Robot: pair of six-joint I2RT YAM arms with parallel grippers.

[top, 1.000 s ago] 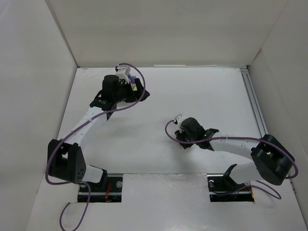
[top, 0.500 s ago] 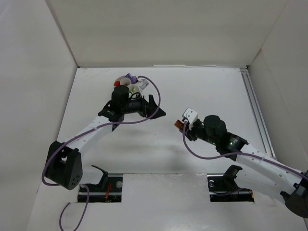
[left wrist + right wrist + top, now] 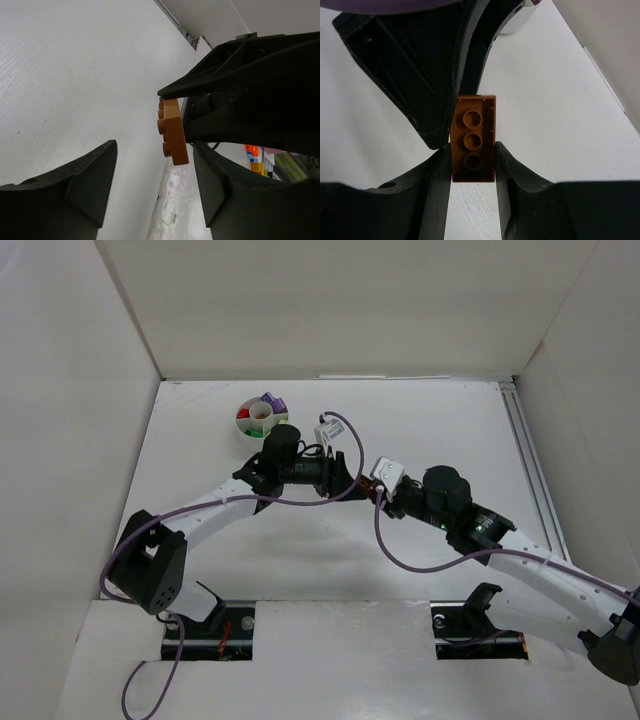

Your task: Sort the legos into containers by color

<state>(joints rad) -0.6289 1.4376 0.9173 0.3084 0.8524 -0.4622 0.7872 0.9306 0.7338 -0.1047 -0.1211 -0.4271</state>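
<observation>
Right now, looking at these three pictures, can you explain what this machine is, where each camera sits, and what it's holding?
These are two robot arms bolted to a white table. The wide picture looks down from above and behind them; each close-up comes from a camera on one wrist. Near the back stands a round white dish, split into wedges holding small coloured bricks. The right gripper is pinching an orange-brown brick by its sides. The left gripper is open, its fingers spread close to that brick.

Readable text: none | labels, brands, numbers, signs: none legible in top, left-wrist or right-wrist views
</observation>
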